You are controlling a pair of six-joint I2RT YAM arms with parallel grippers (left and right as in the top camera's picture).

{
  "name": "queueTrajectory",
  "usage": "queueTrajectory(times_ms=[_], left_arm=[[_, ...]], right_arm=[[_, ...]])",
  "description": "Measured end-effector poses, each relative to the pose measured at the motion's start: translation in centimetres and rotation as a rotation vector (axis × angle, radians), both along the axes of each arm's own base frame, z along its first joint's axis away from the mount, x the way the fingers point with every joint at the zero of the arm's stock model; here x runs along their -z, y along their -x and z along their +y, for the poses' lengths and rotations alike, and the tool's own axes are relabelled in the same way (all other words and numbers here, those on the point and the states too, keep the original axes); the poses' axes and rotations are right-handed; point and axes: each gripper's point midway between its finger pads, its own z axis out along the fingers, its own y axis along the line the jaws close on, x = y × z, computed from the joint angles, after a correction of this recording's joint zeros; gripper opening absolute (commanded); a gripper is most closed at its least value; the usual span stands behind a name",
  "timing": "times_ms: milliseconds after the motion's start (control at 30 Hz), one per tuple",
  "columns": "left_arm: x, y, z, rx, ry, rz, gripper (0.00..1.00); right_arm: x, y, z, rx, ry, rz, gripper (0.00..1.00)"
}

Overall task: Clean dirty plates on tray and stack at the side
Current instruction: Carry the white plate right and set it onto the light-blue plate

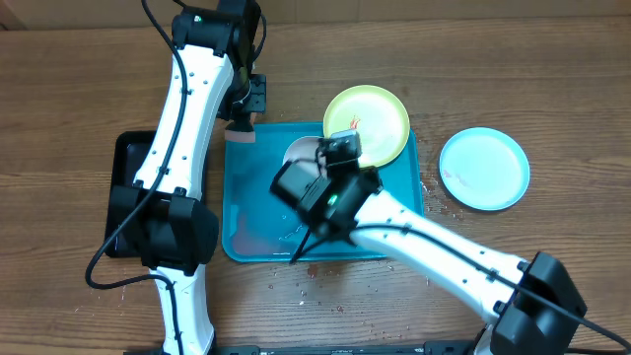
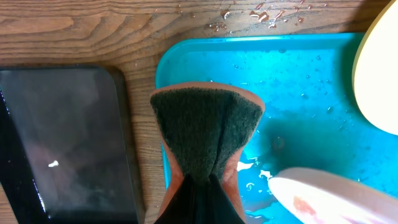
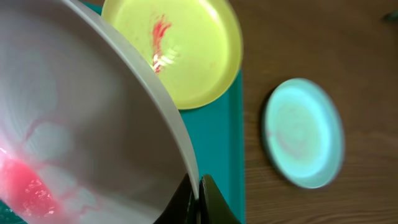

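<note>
Tray (image 1: 251,212) lies mid-table, its floor wet with droplets. Right fingers (image 3: 214,208) are clamped tight on the rim of the pinkish-white plate (image 3: 81,112), holding it tilted above the far half of the tray. A red smear (image 3: 25,186) and pale pink streaks mark its face. Yellow-green plate (image 1: 367,123) rests at the tray's far right corner, overhanging the rim, with a red streak (image 3: 160,28) near its centre. Light blue plate (image 1: 483,170) lies flat on the table (image 1: 552,59) to the right of the tray, a small gap from it. Left fingers (image 2: 186,208) are closed on a sponge (image 2: 208,130), its dark green scouring face toward the wrist camera and orange backing showing at the edges. The sponge hangs over the tray's far left corner, apart from the held plate. Black tray (image 1: 126,163) sits just left of the turquoise one. Red specks (image 1: 308,271) dot the table by the tray's near edge.
</note>
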Motion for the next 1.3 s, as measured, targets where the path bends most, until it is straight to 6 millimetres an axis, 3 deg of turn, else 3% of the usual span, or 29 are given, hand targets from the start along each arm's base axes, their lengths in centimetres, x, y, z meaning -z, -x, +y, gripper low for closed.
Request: queueTrajectory(times_ms=[500, 933, 1067, 1300], left_arm=[[0.0, 0.0, -0.1, 0.001, 0.007, 0.001, 0.04], [0.0, 0.0, -0.1, 0.001, 0.007, 0.001, 0.04], [0.0, 0.0, -0.1, 0.001, 0.007, 0.002, 0.04], [0.1, 1.6, 0.2, 0.001, -0.007, 0.065, 0.04]], right_arm=[[-8.1, 1.6, 1.5, -0.146, 0.342, -0.442, 0.04], [-11.2, 1.9, 0.6, -0.120, 0.301, -0.538, 0.04], [-10.5, 2.2, 0.4, -0.093, 0.219, -0.504, 0.04], [-4.7, 2.9, -0.1, -0.009, 0.025, -0.189, 0.04]])
